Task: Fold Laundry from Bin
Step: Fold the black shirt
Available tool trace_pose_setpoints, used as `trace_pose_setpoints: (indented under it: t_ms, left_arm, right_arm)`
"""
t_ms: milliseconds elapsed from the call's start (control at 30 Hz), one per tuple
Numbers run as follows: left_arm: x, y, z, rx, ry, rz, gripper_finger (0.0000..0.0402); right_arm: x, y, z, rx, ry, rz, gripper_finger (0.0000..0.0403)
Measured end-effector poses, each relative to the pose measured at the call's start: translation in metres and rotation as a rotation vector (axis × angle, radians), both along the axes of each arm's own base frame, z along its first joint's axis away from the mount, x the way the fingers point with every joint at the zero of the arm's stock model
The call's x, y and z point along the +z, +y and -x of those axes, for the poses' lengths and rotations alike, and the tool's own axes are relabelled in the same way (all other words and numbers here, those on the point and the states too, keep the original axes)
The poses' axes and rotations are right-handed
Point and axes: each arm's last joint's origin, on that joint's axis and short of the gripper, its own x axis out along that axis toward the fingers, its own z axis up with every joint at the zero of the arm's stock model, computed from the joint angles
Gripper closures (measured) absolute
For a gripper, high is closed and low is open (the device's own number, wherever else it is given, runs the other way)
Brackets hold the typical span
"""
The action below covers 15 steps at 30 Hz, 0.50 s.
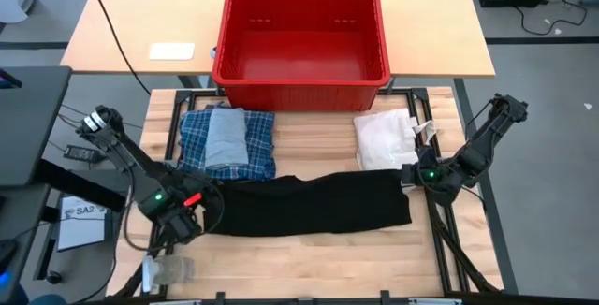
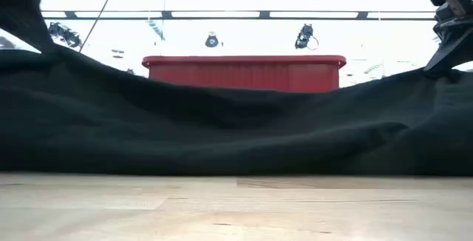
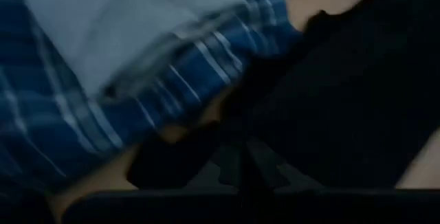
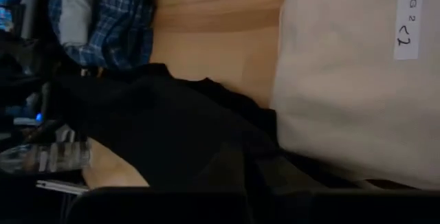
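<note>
Here, white bag [image 4: 357,80] label reading "BAG 2", beside black garment [image 1: 314,204], red bin [image 1: 300,36]

Bright overhead glare, blurred wrist views

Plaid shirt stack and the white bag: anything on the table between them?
No. In the high view, bare wood separates the plaid shirt from the white bag; the black garment lies nearer the front edge.

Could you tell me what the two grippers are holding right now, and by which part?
Both hold the black piece: the left gripper is shut on its left end, the right gripper on its right end.
</note>
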Motion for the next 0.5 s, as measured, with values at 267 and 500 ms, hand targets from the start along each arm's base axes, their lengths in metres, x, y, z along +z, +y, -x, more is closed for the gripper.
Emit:
trace_pose_setpoints:
  t_ms: [267, 500]
  left_arm:
    - [-0.002, 0.023, -0.016, 0.095, 0.083, -0.062, 0.0371]
    - [-0.003, 0.037, -0.02, 0.192, 0.184, 0.015, 0.0279]
  right_arm:
    - [-0.001, -0.004, -0.008, -0.019, 0.052, -0.008, 0.037]
    - [0.003, -0.008, -0.011, -0.073, 0.036, -0.058, 0.0281]
